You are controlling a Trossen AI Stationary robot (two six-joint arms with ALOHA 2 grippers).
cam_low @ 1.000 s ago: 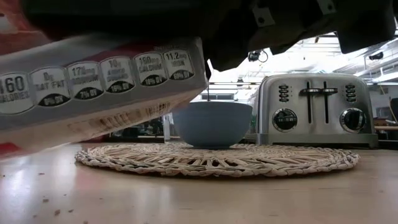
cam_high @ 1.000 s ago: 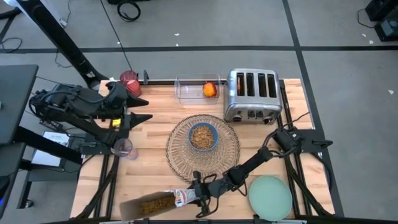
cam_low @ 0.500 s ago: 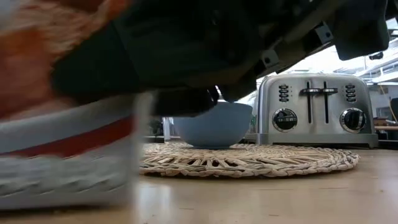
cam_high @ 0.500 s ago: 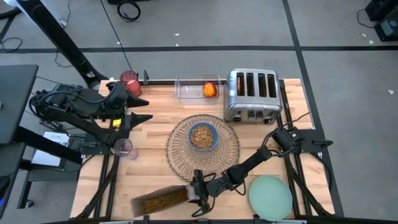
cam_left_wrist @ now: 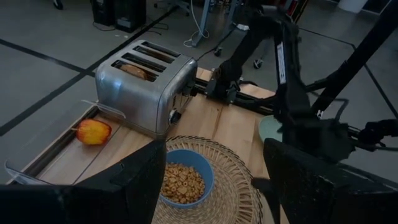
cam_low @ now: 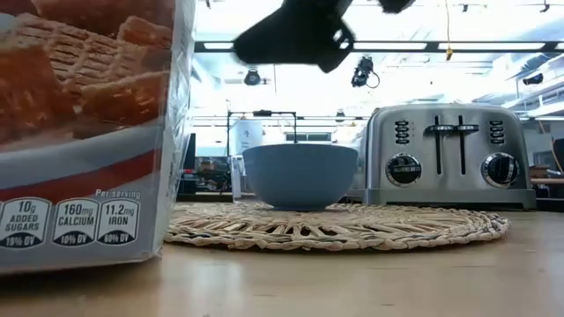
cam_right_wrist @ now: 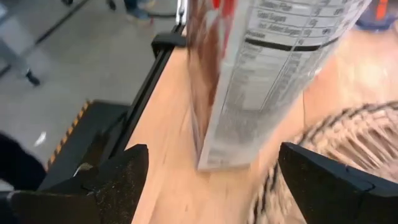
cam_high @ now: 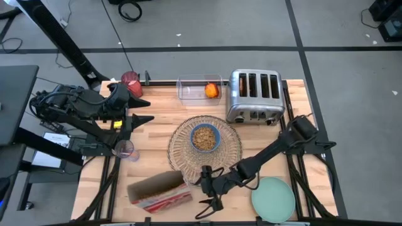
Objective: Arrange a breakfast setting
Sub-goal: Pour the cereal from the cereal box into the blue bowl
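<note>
The cereal box (cam_high: pixel 160 191) stands on its bottom end on the table at the near left; it also shows in the low view (cam_low: pixel 88 132) and the right wrist view (cam_right_wrist: pixel 261 68). My right gripper (cam_high: pixel 205 188) is open just right of the box, touching nothing. The blue bowl (cam_high: pixel 205 138) holds cereal and sits on the wicker placemat (cam_high: pixel 229 157). The pale green plate (cam_high: pixel 273 199) lies at the near right. The dark red cup (cam_high: pixel 131 80) and the orange-red fruit (cam_high: pixel 212 90) are at the far edge. My left gripper (cam_high: pixel 146 111) is open at the left. The spoon is out of view.
The silver toaster (cam_high: pixel 254 95) stands at the far right behind the placemat. The fruit lies in a clear tray (cam_high: pixel 191 89). A small clear glass (cam_high: pixel 124 149) stands at the left edge. Bare wood shows between the placemat and the left edge.
My right gripper has lowered the cereal box from a slight tilt above the table to standing on its end, let go of it and opened, then drawn back a little toward the right and up. The box now stands by itself.
</note>
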